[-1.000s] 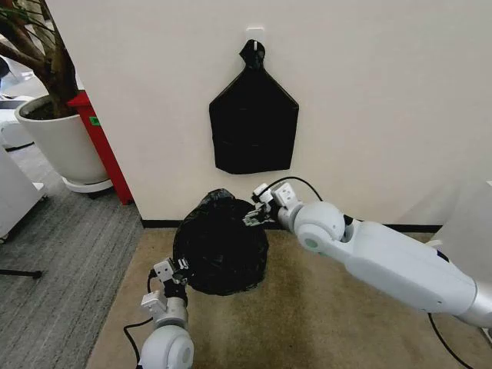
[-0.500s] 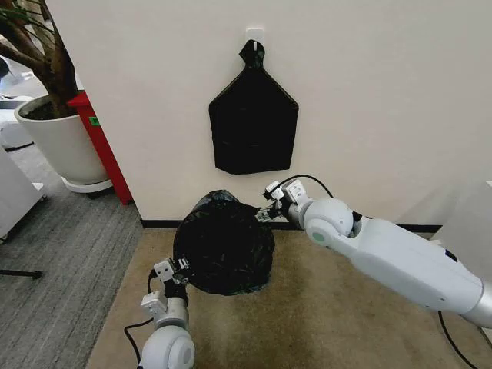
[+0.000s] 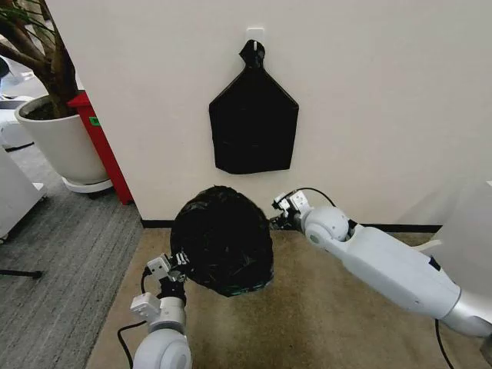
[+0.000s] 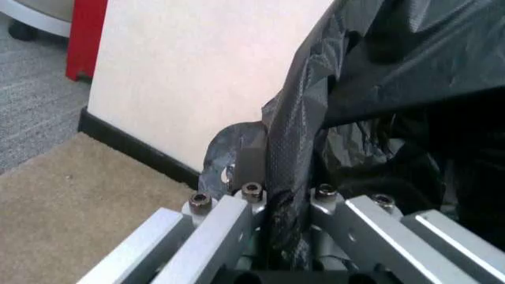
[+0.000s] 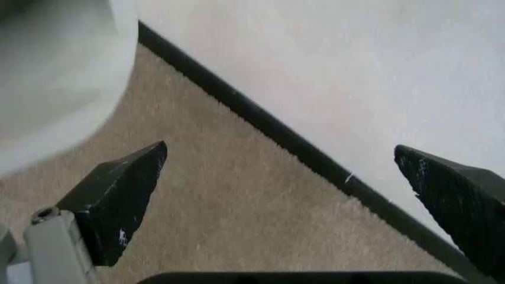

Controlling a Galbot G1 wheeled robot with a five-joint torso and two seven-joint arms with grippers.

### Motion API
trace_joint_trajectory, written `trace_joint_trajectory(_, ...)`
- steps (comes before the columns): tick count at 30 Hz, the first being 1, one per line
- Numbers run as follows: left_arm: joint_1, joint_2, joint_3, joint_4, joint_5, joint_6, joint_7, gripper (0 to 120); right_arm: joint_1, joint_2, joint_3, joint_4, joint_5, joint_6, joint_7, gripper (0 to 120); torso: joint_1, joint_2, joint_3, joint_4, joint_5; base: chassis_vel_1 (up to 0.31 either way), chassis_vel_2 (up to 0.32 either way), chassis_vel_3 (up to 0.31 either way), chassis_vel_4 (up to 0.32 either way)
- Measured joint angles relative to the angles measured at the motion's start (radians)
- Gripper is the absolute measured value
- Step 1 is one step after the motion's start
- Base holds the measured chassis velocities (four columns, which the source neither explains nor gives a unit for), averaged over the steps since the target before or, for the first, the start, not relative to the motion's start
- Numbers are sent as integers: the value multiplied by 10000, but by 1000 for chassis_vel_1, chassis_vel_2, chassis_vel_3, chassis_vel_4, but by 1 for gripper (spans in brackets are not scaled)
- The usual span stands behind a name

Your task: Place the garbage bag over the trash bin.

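Head view: the garbage bag (image 3: 221,240) is standing as a rounded, glossy black mound on the beige carpet (image 3: 323,315), near the carpet's far edge, where the black baseboard (image 3: 392,227) is meeting the white wall (image 3: 384,100). The bag's film is covering whatever is beneath it, so the trash bin cannot be made out.

The left tool (image 3: 174,266) is sitting at the bag's lower near side, on the robot's left, touching the film. In the left wrist view, a twisted fold of the garbage bag (image 4: 410,89) is running down between the metal fingers (image 4: 229,222) of the left tool (image 4: 285,204), which are clenched on it.

The right tool (image 3: 278,216) is hanging just beside the bag's upper far side, on the robot's right, close to the baseboard; whether it is touching the film cannot be told from the head view. In the right wrist view, the right tool (image 5: 292,189) is released: its two dark fingertips (image 5: 130,189) are standing wide apart with nothing between them, above bare carpet (image 5: 236,219) and baseboard (image 5: 261,121). A blurred pale rounded surface is showing at one corner of this view; what it is cannot be told.

On the wall above the bag, a flat black sheaf (image 3: 254,127) with a knotted top is hanging from a small white hook (image 3: 254,33). At the far left, a large white planter (image 3: 58,142) with a tree is standing beside a red panel (image 3: 100,142), well apart from the bag.
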Motion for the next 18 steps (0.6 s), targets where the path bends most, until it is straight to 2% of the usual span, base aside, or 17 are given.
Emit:
trace_joint_trajectory(4,10,-197,-13,-92,-167,72,-87,1,-287,95,188,-132,-244,3,-108,100,0,0,0,1,2,0,0,0,0)
trace_joint_trajectory(10,-191,-223,-42,577,-271,38,-152,1,-316,-164,521,329,-257,5,-105,100,0,0,0,1,-3,0,0,0,0)
trace_joint_trajectory(15,-566,-163,-10,1390,-292,-56,-203,1,-373,-399,1102,1317,-367,8,1,100,0,0,0,-1,-3,0,0,0,0)
trace_joint_trajectory(18,-830,-166,136,1889,-249,-120,-215,1,-623,-277,1427,2683,-42,15,770,100,0,0,0,-2,-4,0,0,0,0)
